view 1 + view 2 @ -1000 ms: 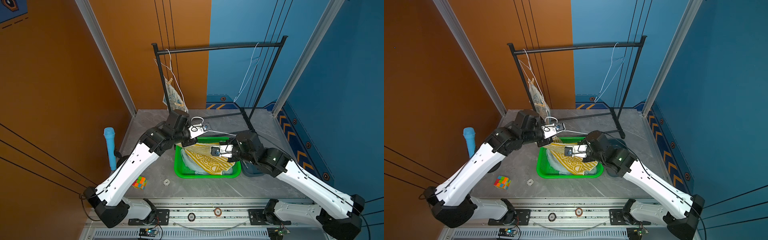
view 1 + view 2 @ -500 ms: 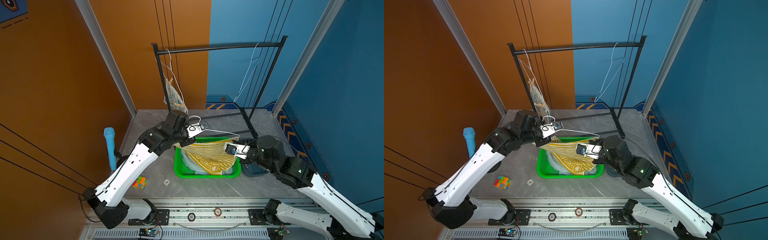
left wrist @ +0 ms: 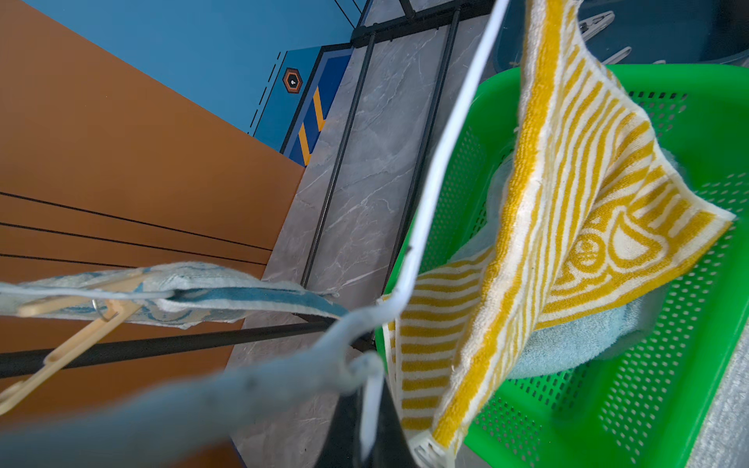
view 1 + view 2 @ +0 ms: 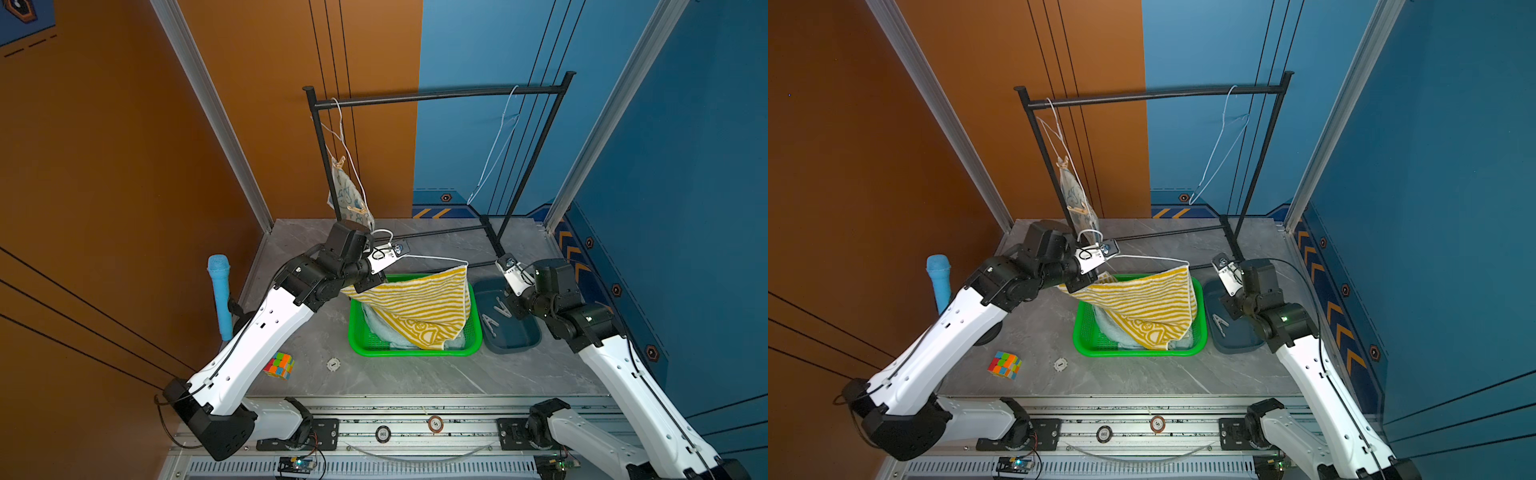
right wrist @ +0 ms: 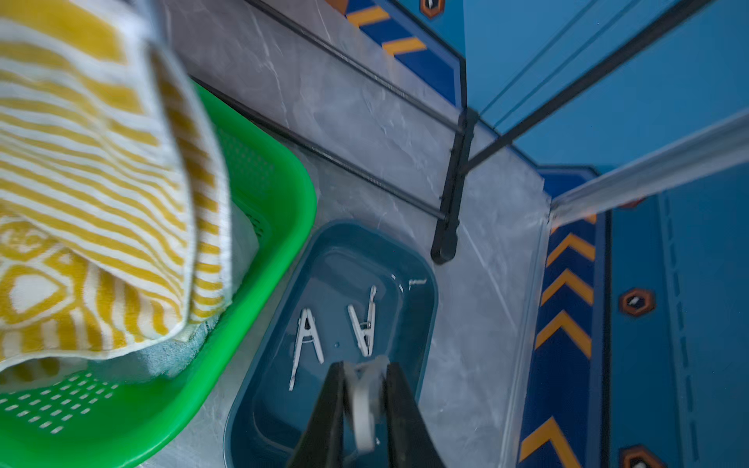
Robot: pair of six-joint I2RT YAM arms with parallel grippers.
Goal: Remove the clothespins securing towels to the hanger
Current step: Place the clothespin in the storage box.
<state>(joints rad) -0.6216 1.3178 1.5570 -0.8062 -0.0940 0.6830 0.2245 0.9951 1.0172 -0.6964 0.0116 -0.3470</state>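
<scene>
Moved: right gripper (image 5: 364,368) is being swung off the striped towel (image 4: 415,307) to above the blue tray (image 5: 279,259), lower centre of its wrist frame.
Right grip: being pinched on a pale blur, probably a clothespin (image 5: 364,405).
Hanger: white hanger (image 4: 432,258) is being clamped by the left gripper (image 4: 371,286), towel draping into the green basket (image 4: 415,354).
Pending: clothespins (image 4: 340,161) are being left on the bunny towel (image 4: 349,195), upper centre.
Risk: released high, the clothespin could be bouncing off the tray.

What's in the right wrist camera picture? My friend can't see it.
The right gripper pinches a blurry pale clothespin between its jaws, above a dark blue tray where two more clothespins lie. Beside the tray, a yellow-striped towel droops into a green basket on the grey table.
</scene>
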